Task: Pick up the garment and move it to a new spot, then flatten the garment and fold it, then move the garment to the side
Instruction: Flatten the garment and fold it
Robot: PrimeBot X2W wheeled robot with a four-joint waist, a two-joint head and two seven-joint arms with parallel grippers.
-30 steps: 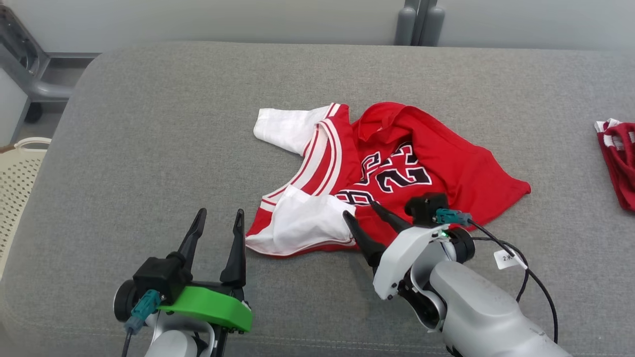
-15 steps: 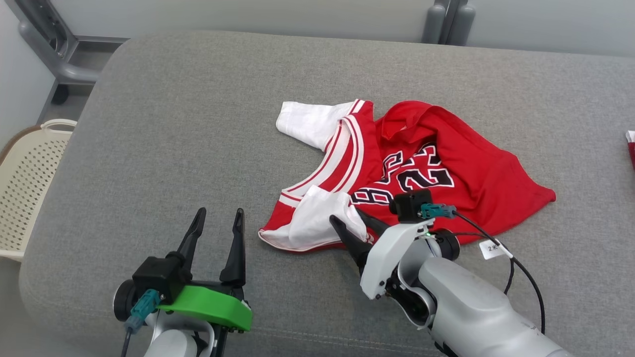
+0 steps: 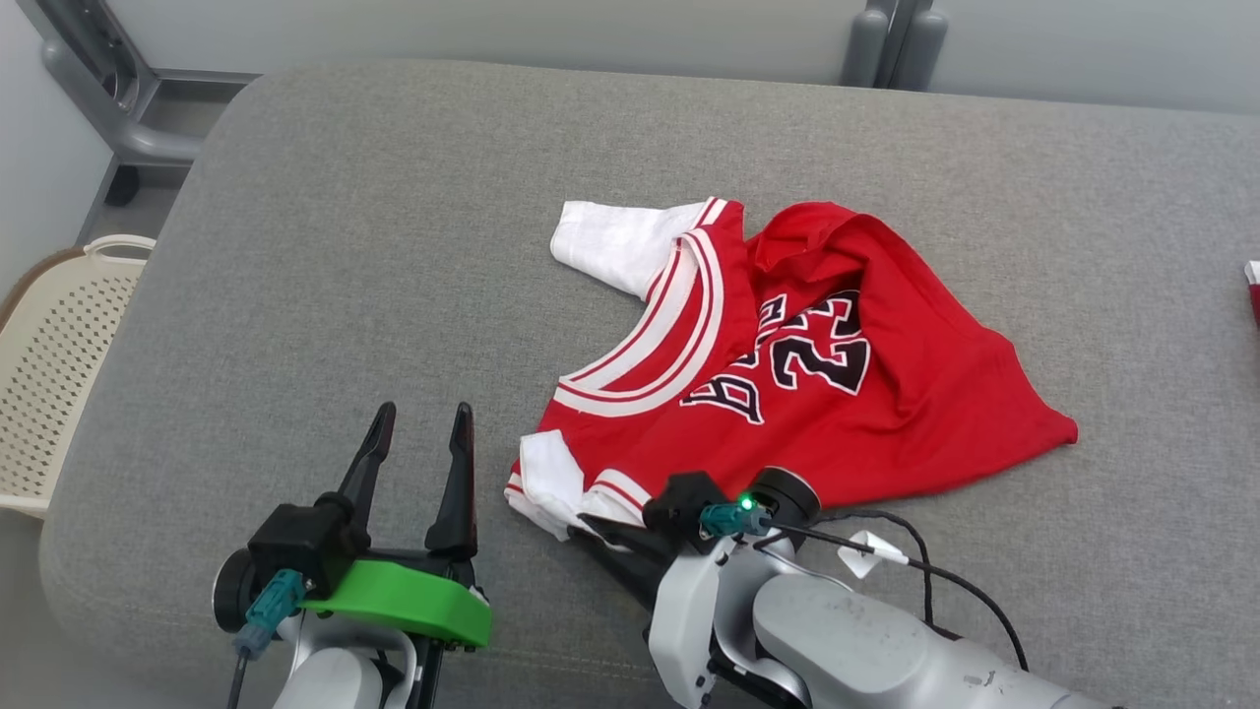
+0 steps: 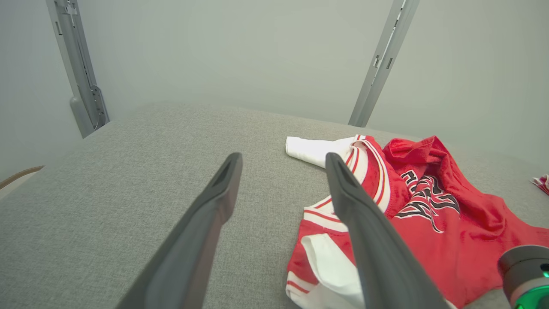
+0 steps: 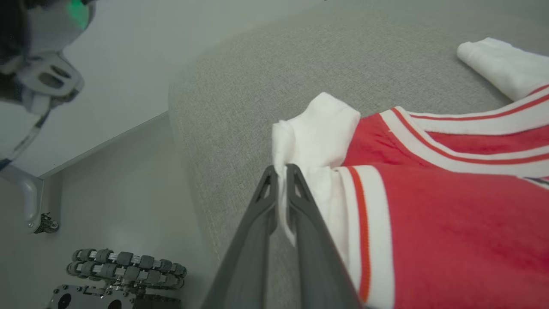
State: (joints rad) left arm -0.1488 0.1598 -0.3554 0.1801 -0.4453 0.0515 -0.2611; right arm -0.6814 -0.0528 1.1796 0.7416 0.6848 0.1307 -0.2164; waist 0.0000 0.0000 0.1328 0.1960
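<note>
Fingers [image 5: 253,249] of the right gripper [image 5: 281,171] are pressed together on a bunched fold of the white sleeve [image 5: 317,128], with a thin layer of the cloth nipped between their tips. That sleeve belongs to a red basketball jersey with white sleeves, white-and-red striped trim and black numbers [image 3: 837,433]. The jersey lies on the grey upholstered cushion [image 3: 325,246], a little right of its middle and about midway between its near and far edges. Its body is spread loosely with some rumples, the collar trim curving across the middle. The other white sleeve [image 3: 615,236] is stretched out flat at the far side. The gripped sleeve is at the near left corner of the garment, and the right arm reaches in low from the near side.

The left gripper [image 3: 423,409] hovers over bare cushion just left of the jersey, its two dark fingers standing wide apart with nothing between them.

A cream perforated plastic basket [image 3: 49,364] sits past the cushion's left edge. A scrap of another red-and-white cloth [image 3: 1252,290] shows at the far right edge.
</note>
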